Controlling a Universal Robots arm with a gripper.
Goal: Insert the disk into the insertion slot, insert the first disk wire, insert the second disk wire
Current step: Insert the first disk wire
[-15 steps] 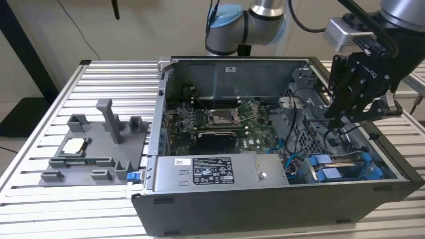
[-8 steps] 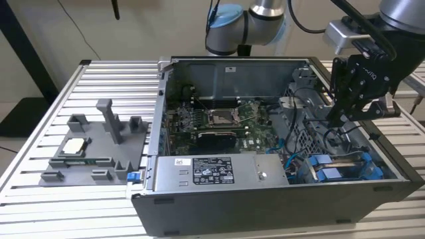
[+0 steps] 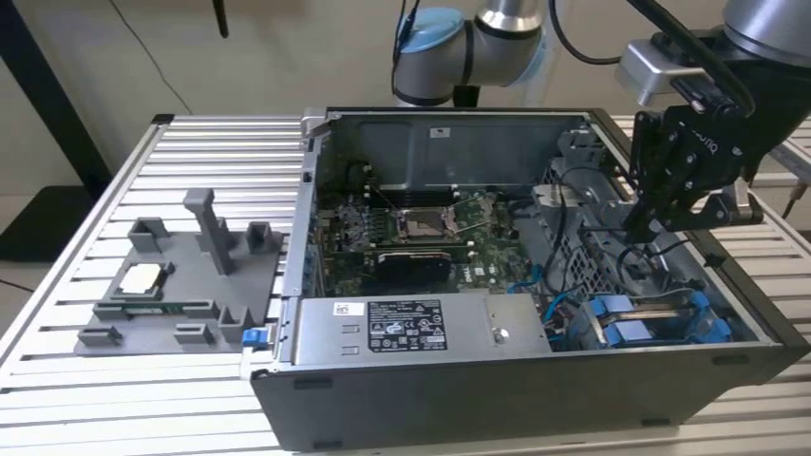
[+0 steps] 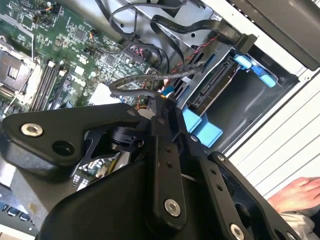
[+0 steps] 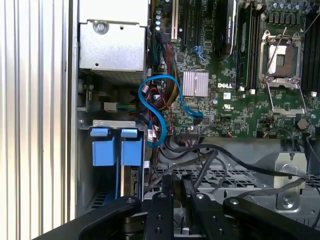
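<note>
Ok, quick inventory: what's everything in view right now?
computer case: one, dark grey, open, on the table
table: one, silver slats, under everything
fixture tray: one, grey, on the table at the exterior view's left of the case
motherboard: one, green, inside the case
power supply: one, silver-grey, inside the case
disk: one, in a blue carrier, seated in the insertion slot
blue cable: one, looped beside the motherboard
black cables: several, between motherboard and disk
person's hand: one, at the table's slats, outside the case
robot arm: one, silver and blue, above the case
tool: one, black, over the cables near the disk
</note>
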